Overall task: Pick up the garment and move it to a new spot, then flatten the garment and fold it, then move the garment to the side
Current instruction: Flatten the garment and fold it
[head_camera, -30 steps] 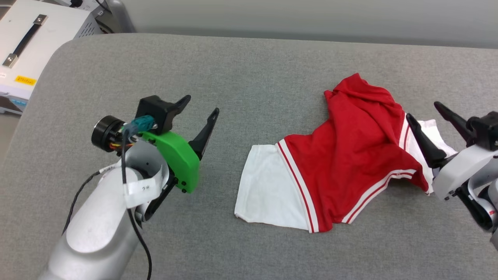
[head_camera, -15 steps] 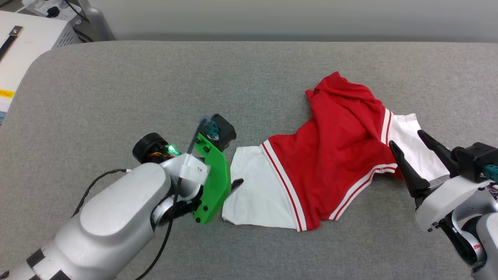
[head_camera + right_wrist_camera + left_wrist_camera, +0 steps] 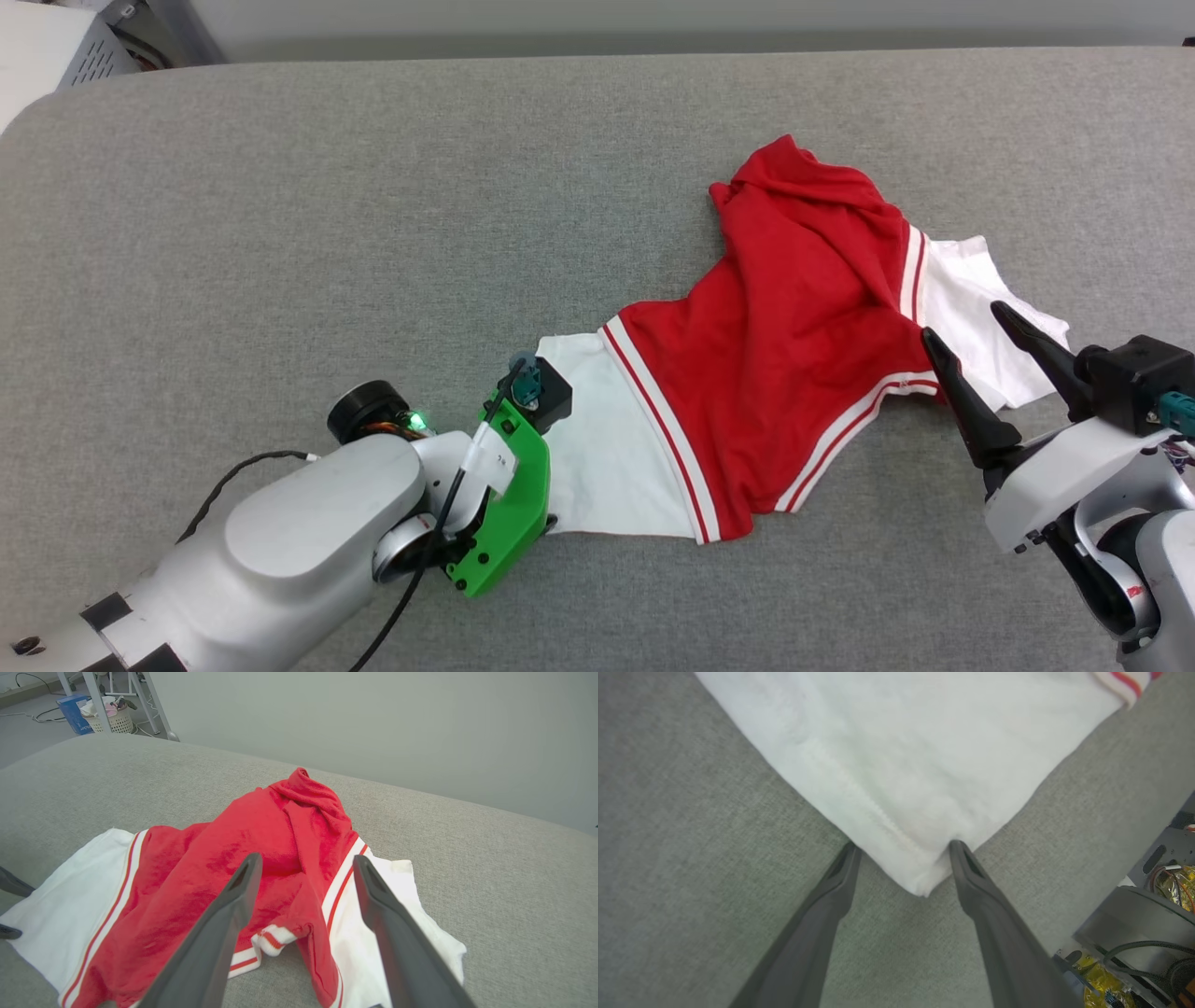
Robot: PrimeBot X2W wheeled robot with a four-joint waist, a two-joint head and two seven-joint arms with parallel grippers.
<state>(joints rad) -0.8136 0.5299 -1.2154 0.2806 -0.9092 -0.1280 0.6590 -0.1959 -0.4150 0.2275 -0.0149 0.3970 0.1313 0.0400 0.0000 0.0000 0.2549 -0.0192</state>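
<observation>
The garment [image 3: 794, 355], red with white sleeves and red-white striped trim, lies rumpled on the grey padded surface, its front hidden. My left gripper [image 3: 549, 518] points down at the near-left corner of the left white sleeve [image 3: 607, 448]. In the left wrist view the left gripper [image 3: 903, 845] is open and its fingers straddle that sleeve corner [image 3: 924, 886]. My right gripper [image 3: 962, 320] is open, well above the right white sleeve [image 3: 962, 280] beside the red hem. The right wrist view shows the right gripper [image 3: 307, 857] over the garment [image 3: 280, 821], holding nothing.
The grey padded surface [image 3: 280, 233] stretches bare to the left and behind the garment. A white cabinet [image 3: 47, 42] stands off its far-left corner. A basket and a blue box [image 3: 100, 716] sit on the floor beyond. Robot base parts [image 3: 1157, 914] show lower right.
The head camera shifted. My left arm swung right and down from open table to the white sleeve's corner. The right gripper stayed by the right sleeve. Both stayed open.
</observation>
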